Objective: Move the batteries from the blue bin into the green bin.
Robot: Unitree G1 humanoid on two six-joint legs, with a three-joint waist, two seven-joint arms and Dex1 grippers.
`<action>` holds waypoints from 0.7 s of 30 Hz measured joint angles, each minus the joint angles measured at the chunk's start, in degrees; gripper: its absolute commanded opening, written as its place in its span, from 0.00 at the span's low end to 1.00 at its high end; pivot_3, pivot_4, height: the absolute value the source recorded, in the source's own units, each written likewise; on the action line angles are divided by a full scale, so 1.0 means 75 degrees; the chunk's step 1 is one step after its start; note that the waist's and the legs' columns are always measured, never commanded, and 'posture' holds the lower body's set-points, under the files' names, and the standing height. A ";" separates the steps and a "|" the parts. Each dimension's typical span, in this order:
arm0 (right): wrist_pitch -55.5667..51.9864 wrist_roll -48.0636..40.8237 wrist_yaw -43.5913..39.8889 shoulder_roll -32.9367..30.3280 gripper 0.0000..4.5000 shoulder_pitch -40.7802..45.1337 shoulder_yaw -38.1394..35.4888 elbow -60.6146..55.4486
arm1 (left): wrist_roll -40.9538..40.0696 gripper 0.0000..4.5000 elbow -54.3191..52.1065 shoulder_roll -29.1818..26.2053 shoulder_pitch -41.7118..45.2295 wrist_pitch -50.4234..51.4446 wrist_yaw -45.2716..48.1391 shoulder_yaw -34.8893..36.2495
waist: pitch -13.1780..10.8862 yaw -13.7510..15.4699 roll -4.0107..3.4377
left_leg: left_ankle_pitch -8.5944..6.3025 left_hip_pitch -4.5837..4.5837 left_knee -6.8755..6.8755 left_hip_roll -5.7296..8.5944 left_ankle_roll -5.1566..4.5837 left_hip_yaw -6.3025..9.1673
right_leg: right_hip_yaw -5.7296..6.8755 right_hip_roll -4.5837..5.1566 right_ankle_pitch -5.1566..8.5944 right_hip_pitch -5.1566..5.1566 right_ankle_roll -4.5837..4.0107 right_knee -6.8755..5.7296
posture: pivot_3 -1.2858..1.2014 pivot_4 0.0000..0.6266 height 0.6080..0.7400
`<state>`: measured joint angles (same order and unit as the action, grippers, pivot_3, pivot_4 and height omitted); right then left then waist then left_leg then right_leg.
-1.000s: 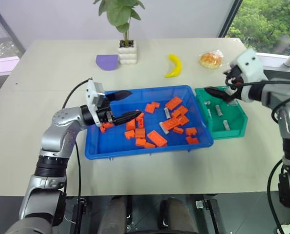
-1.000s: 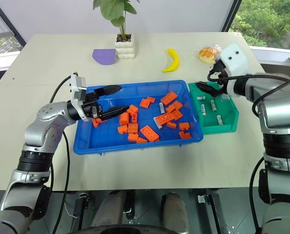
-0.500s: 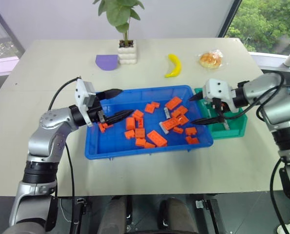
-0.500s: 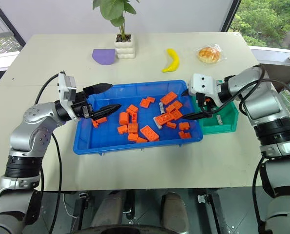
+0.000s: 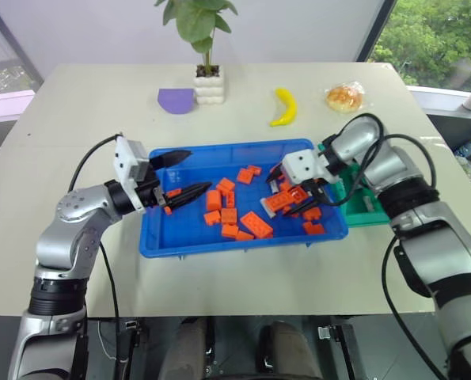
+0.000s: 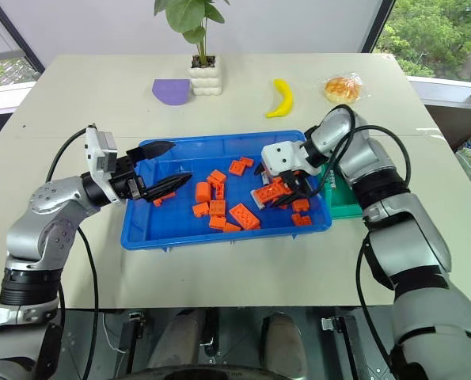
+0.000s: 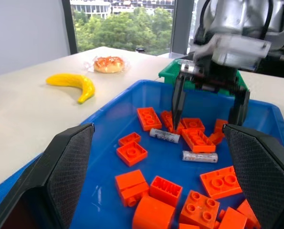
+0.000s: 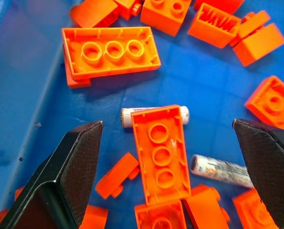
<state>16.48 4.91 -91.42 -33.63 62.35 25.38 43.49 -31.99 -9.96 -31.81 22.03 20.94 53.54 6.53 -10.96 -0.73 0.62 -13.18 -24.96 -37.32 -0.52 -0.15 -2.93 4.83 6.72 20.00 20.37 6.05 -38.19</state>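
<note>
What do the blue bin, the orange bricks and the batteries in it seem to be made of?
Blue bin: likely moulded plastic, smooth and slightly glossy, with a rolled rim.
Orange bricks: hard plastic, shiny, with moulded studs and hollow undersides.
Batteries: probably metal cells in a pale printed wrap; a silvery sheen, but the lettering is unreadable.

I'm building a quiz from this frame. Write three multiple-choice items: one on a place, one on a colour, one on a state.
1. Where is the right end effector?
A. over the blue bin
B. over the green bin
C. beside the banana

2. What colour are the bricks?
A. yellow
B. orange
C. purple

3. How do the right end effector's jaws stand?
A. shut on a brick
B. shut, empty
C. open, empty

Key: 1 A, it hangs above the bricks; 2 B, every brick is orange; 3 C, its fingers are spread around the batteries.
</note>
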 measured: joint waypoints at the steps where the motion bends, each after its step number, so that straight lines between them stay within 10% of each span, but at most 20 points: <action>1: 0.0112 0.0077 -0.0026 0.0038 0.99 0.0006 0.0011 0.0138 | -0.0008 1.00 -0.0051 -0.0001 -0.0005 0.0001 -0.0034 0.0004 | 0.0000 0.0004 0.0000 | 0.0000 0.0000 0.0000 0.0001 0.0000 0.0000 | 0.0000 0.0000 0.0000 0.0000 0.0000 0.0000 | 0.52 0.24 1.00; 7: 0.0533 0.0298 -0.0073 0.0163 0.94 0.0196 0.0012 0.0736 | -0.0069 1.00 -0.0177 -0.0003 -0.0120 0.0006 -0.0173 0.0007 | 0.0000 -0.0017 0.0000 | 0.0000 0.0000 0.0001 -0.0002 0.0001 0.0000 | 0.0000 -0.0002 0.0000 0.0001 0.0000 -0.0001 | 0.52 0.24 1.00; 13: 0.0959 0.0641 0.0071 0.0332 0.36 0.0258 0.0020 0.1301 | -0.0103 1.00 -0.0194 -0.0022 -0.0120 0.0006 -0.0203 0.0007 | 0.0000 -0.0011 0.0000 | 0.0000 0.0000 0.0000 -0.0001 0.0001 -0.0001 | 0.0000 -0.0001 0.0000 0.0001 0.0000 -0.0001 | 0.52 0.24 1.00; 21: 0.1087 0.0822 0.0227 0.0373 0.36 0.0450 0.0010 0.1447 | -0.0126 1.00 -0.0194 -0.0026 -0.0122 0.0003 -0.0245 0.0007 | 0.0000 -0.0011 0.0000 | 0.0000 0.0000 0.0000 -0.0001 0.0001 -0.0001 | 0.0000 -0.0001 0.0000 0.0001 0.0000 -0.0001 | 0.52 0.24 1.00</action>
<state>24.63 11.07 -89.71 -30.84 65.73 25.46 54.34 -32.94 -11.41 -32.00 21.11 20.96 51.70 6.57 -10.96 -0.82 0.61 -13.18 -24.96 -37.32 -0.52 -0.14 -2.94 4.83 6.71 20.00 20.37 6.05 -38.19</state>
